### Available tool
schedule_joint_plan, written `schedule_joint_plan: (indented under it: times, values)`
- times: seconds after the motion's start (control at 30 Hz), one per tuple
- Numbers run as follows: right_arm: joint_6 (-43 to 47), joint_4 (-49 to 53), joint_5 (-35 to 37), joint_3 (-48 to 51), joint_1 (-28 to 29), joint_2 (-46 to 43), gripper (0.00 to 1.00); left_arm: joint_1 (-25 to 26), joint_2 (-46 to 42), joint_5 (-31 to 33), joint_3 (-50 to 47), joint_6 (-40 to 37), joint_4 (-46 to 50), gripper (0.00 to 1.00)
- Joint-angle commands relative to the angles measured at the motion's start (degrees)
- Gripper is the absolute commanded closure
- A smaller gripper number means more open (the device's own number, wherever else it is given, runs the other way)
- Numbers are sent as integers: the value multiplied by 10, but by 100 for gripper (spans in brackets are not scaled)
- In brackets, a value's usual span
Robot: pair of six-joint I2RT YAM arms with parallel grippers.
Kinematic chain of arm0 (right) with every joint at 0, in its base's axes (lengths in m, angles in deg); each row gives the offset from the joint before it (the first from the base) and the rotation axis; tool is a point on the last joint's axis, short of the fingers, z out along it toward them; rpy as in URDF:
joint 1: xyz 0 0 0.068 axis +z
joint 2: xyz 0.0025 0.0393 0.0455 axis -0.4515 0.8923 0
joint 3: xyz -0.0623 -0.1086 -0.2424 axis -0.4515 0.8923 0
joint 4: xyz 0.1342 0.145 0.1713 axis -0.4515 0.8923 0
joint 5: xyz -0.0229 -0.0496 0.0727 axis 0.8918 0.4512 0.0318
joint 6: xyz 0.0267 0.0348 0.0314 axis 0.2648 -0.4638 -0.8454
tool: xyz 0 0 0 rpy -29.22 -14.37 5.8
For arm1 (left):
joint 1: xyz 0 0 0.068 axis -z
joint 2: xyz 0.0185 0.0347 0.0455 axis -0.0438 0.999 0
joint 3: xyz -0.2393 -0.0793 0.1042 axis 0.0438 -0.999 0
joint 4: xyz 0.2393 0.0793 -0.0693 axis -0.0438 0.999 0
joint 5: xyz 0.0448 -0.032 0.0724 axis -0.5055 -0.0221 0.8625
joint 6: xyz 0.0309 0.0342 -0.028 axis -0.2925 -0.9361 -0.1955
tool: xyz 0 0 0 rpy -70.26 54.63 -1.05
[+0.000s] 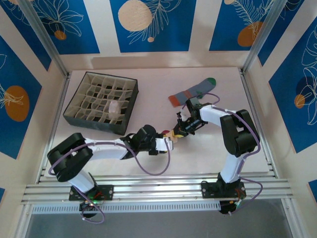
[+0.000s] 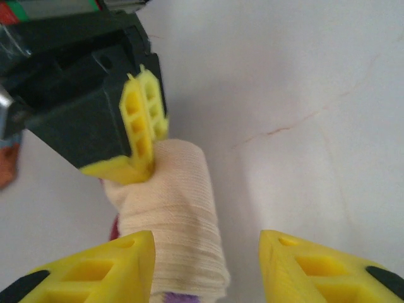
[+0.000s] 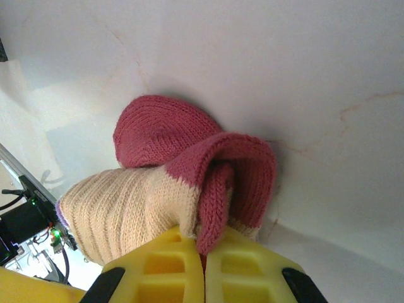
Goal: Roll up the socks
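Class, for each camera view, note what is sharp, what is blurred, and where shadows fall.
Top external: even light, sharp, soft shadows beneath arms. Left wrist: sock fairly sharp, right gripper blurred. Right wrist: knit crisp, dark shadow on table behind sock.

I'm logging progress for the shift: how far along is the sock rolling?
Done, it seems: a white bundle sits in one cell of the divider box. In hand: the peach sock, partly rolled, with the right gripper shut on its maroon end and the left gripper open around the roll. Left: the grey-blue sock lies flat and unrolled on the table.
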Motion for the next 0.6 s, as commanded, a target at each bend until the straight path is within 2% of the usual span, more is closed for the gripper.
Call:
schedule_joint_plan:
  times: [0.0,0.23,0.27,0.3,0.33,0.37,0.47,0.57]
  values:
    - [9,64,64,7,3,29,99,4,34,66,16,-55,-25,55]
    - [12,75,55,3,5,31,99,5,97,75,22,-60,-48,56]
    - [13,76,54,3,4,30,98,6,102,71,21,-56,-48,60]
    - [13,78,54,3,4,31,98,6,105,65,22,-54,-42,72]
    - [14,79,53,3,4,29,97,6,107,59,26,-51,-28,96]
    - [13,78,51,4,4,26,95,6,107,56,30,-44,-16,100]
    - [12,57,37,15,2,-7,80,-7,97,18,26,-13,-2,100]
    - [2,16,16,38,-9,-62,59,-44,91,-70,37,46,43,100]
